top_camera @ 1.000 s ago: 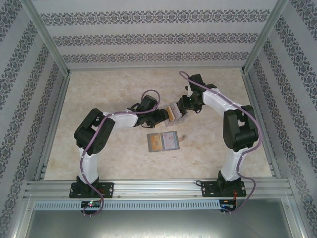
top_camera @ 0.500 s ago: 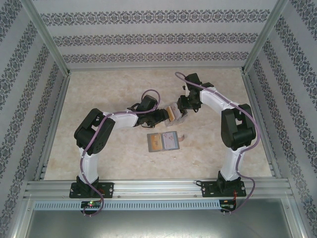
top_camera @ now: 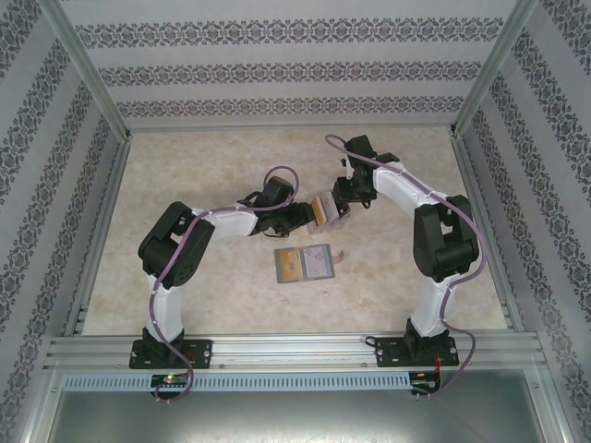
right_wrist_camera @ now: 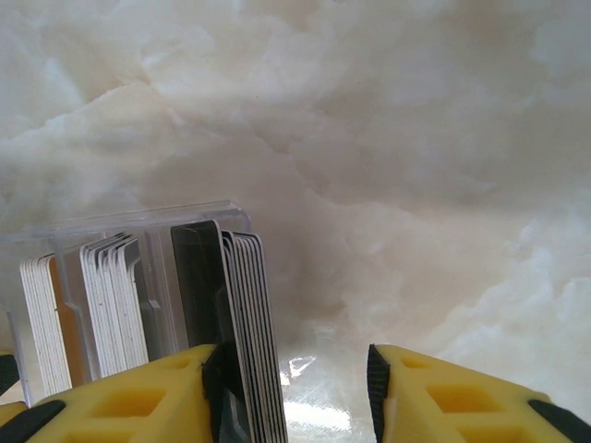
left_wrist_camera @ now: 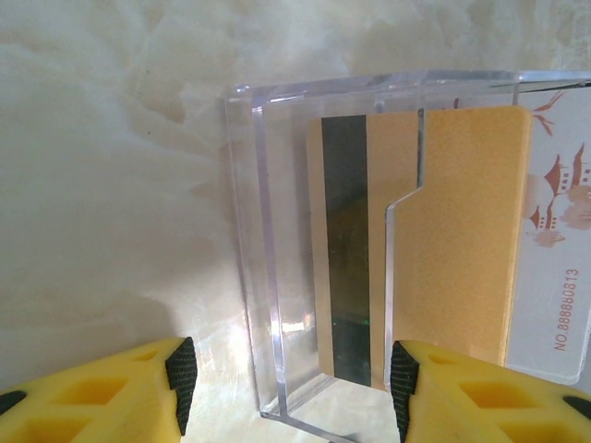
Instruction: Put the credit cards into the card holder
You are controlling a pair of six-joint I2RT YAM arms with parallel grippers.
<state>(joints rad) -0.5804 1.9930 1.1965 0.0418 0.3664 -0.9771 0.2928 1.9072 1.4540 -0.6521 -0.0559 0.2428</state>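
Note:
The grey card holder [top_camera: 279, 266] lies open mid-table, a tan card [top_camera: 292, 266] on its left panel and a pale card [top_camera: 319, 262] on its right. Behind it, a small clear plastic box [top_camera: 331, 209] stands between both grippers. In the left wrist view the clear box [left_wrist_camera: 277, 277] holds a gold-orange card [left_wrist_camera: 462, 240] with a dark stripe; my left gripper [left_wrist_camera: 288, 380] is open astride the box's near corner. In the right wrist view, a stack of cards [right_wrist_camera: 247, 314] stands edge-on against the left finger of my open right gripper [right_wrist_camera: 295, 388]; a wide gap remains beside it.
A white printed card [left_wrist_camera: 554, 277] sits behind the gold one in the box. More cards [right_wrist_camera: 111, 295] stand in the box's other slots. Aluminium frame rails [top_camera: 277, 346] and patterned walls enclose the beige marble table [top_camera: 185, 305].
The right arm's wrist has shifted slightly to the left at the clear box. The left arm and the card holder have stayed put.

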